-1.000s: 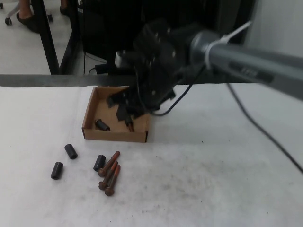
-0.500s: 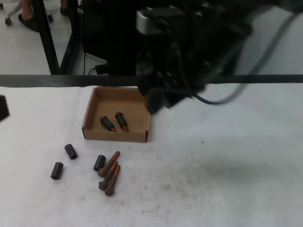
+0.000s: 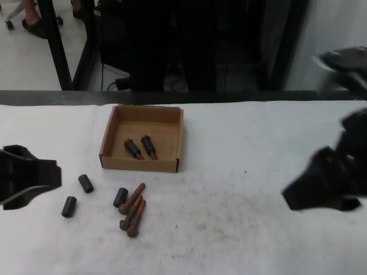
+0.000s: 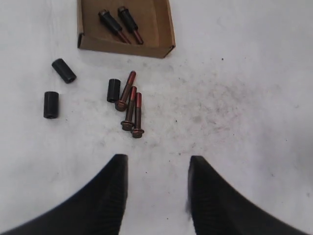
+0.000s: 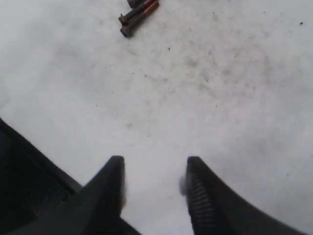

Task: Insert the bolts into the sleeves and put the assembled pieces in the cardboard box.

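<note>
left gripper [image 4: 157, 196] hangs spread and empty over the near left of the bench [image 4: 234, 98]; right gripper [image 5: 154, 196], also spread and empty, near right. between them lie three bolts [image 4: 130, 107], one sleeve [image 4: 113, 90] just beside, two more sleeves [image 4: 64, 70] [image 4: 51, 105] further left. beyond, the box [image 4: 122, 48] holds two assembled pieces [image 4: 110, 21].

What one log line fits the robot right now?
brown cardboard box: two bolt-in-sleeve pieces inside | white bench: three loose reddish bolts, three black sleeves | left gripper: open, empty | right gripper: open, empty
</note>
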